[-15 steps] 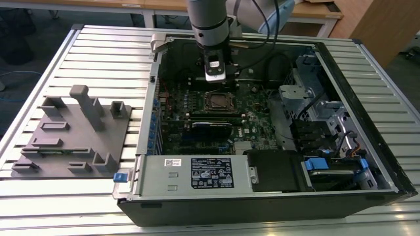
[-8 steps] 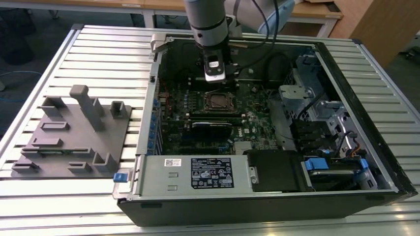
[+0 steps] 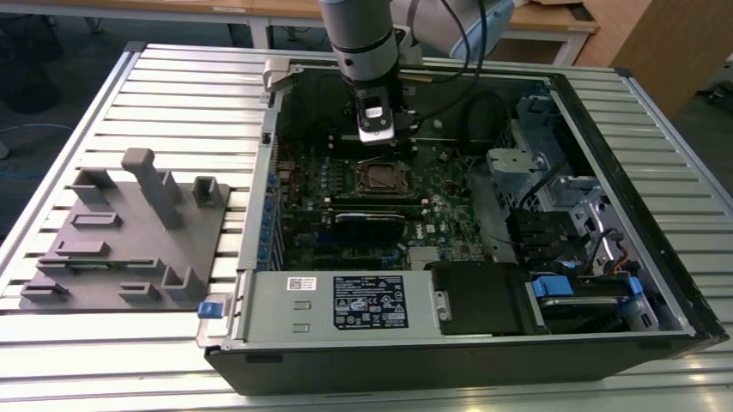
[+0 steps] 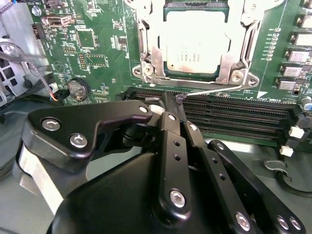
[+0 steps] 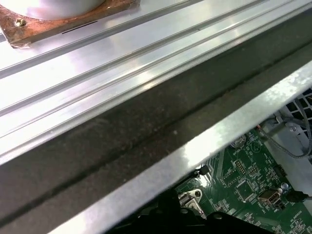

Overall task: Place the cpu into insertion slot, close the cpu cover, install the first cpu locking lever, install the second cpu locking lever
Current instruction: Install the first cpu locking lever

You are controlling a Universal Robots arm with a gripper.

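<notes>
One thin locking lever [image 4: 209, 90] touched by hand [image 4: 173, 105], fingers seemingly together; cpu [image 4: 195, 41] seated under cpu cover [image 4: 148, 51]. Risk: slipping off, scraping memory slots [image 4: 234, 114].

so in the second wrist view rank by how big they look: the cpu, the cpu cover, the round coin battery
1. cpu cover, the frame around the chip
2. cpu, top edge in view
3. coin battery, clearly smallest

All lie on the board, so nearness hardly matters.

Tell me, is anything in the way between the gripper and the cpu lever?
Nothing visible. In the second wrist view the gripper has its tips right at the thin lever, beside the cover lying over the cpu. Only bare board lies between.
</notes>
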